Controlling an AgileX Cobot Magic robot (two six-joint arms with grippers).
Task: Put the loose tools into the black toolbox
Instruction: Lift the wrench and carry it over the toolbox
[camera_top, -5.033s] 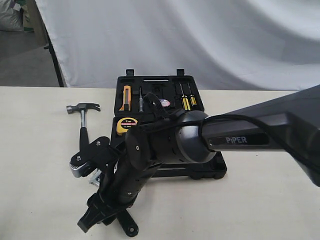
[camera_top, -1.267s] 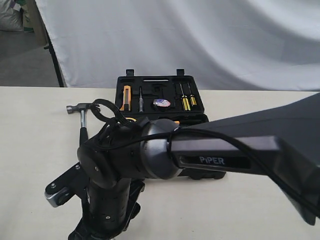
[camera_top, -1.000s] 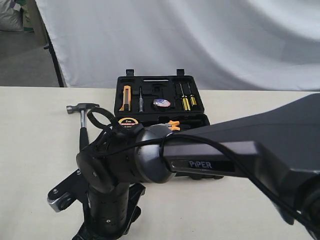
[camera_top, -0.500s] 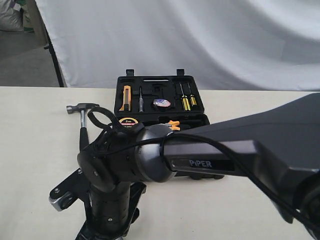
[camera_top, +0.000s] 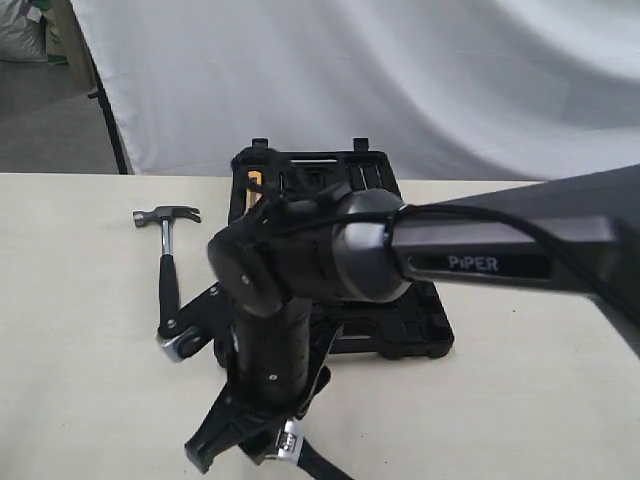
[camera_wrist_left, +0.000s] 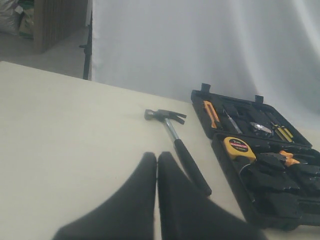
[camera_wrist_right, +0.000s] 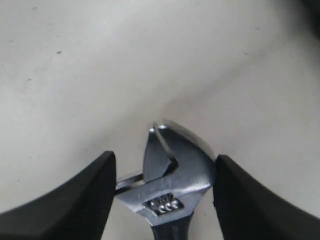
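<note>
My right gripper (camera_wrist_right: 165, 162) is shut on the silver head of the adjustable wrench (camera_wrist_right: 175, 185), one finger pressing each side. In the exterior view that gripper (camera_top: 255, 445) hangs low near the table's front, reaching across to the left, and the wrench (camera_top: 290, 440) shows between its fingers. The claw hammer (camera_top: 166, 255) (camera_wrist_left: 175, 137) lies on the table left of the black toolbox (camera_top: 400, 325) (camera_wrist_left: 260, 210), which lies open. The small tape roll (camera_wrist_left: 261, 128) rests in the far half. My left gripper (camera_wrist_left: 156, 162) is shut on nothing, short of the hammer's handle.
A yellow tape measure (camera_wrist_left: 239, 146) and orange-handled pliers (camera_wrist_left: 284, 157) sit in the toolbox's near half; an orange knife (camera_wrist_left: 211, 111) and screwdrivers (camera_wrist_left: 282, 132) sit in the far half. The right arm (camera_top: 300, 270) hides much of the box. A white curtain (camera_top: 400, 80) hangs behind.
The right arm has swung right and toward the toolbox, now covering the tape measure and the far half. Its gripper is nearer the middle of the front edge.
</note>
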